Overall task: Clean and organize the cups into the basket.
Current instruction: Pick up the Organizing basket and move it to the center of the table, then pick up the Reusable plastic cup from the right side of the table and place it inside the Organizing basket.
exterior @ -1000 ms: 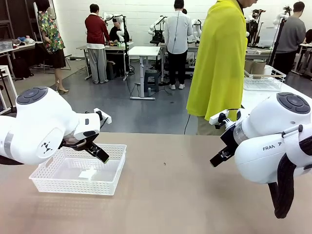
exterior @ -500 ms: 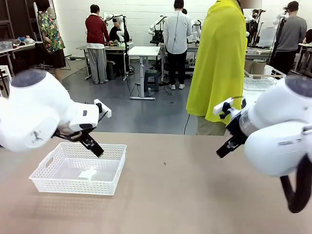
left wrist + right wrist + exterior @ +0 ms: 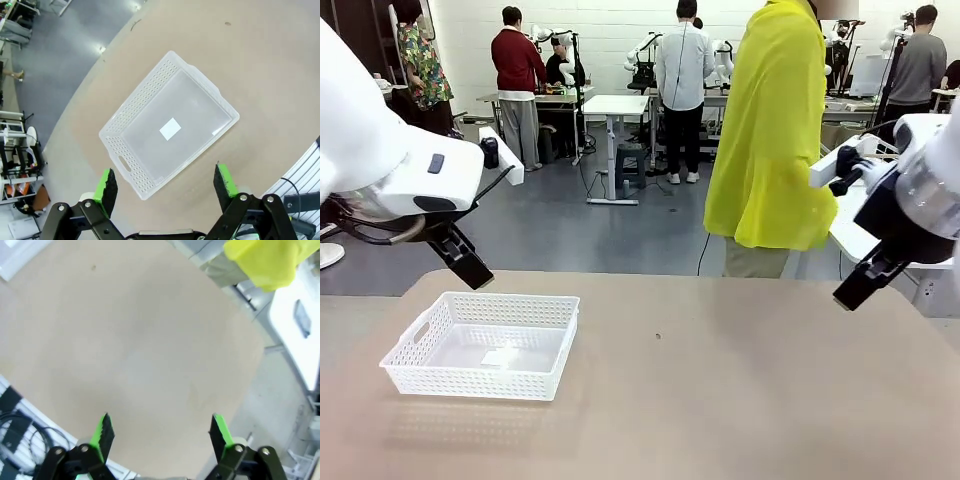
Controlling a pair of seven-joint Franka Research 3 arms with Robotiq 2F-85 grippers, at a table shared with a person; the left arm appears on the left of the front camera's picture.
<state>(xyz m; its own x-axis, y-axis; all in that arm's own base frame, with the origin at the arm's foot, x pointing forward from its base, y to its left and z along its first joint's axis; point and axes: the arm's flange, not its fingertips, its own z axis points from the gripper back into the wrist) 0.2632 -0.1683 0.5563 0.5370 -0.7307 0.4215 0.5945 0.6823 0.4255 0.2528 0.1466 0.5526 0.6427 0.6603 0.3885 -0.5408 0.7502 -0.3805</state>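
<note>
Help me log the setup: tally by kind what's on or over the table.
White lattice-mesh plastic basket: 1
White square label on its floor: 1
Black green-padded two-finger grippers, open (left gripper, right gripper): 2
Total: 4

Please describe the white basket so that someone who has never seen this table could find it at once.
Start from the wide tan table in front of the person in yellow. On its left part sits the basket: shallow, white, with lattice walls, cut-out handles and a small white square on its floor.
</note>
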